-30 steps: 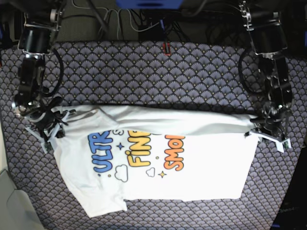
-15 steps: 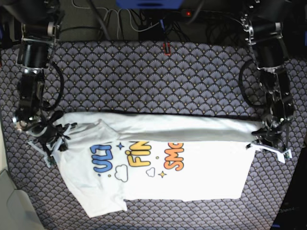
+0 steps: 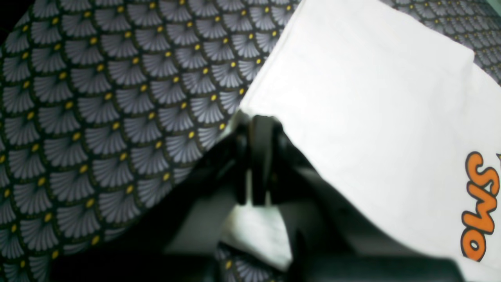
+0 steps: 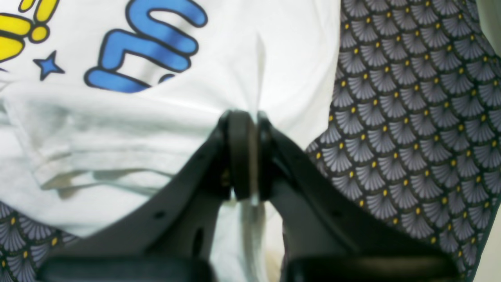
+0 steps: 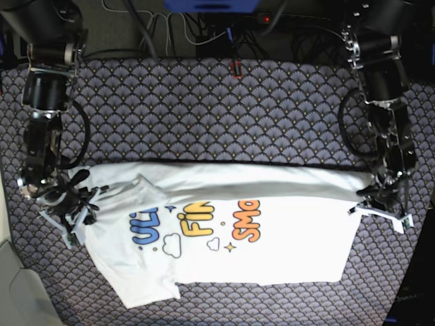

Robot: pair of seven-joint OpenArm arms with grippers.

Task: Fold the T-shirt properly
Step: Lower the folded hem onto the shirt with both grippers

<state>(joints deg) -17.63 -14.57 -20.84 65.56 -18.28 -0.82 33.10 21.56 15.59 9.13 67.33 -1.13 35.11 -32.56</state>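
White cloth of the T-shirt lies on the patterned counter, stretched between the two hands. The left hand is closed on one edge of the shirt, and the right hand is closed on the opposite edge. A folded band of cloth runs from one hand to the other, partly covering the coloured print.

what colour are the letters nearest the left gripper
Orange with a black outline on the white T-shirt; clearest in the left wrist view.

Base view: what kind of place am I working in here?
Probably a robot lab bench: a patterned cloth-covered table, loose cables along the back edge, and two mounted arms holding a T-shirt.
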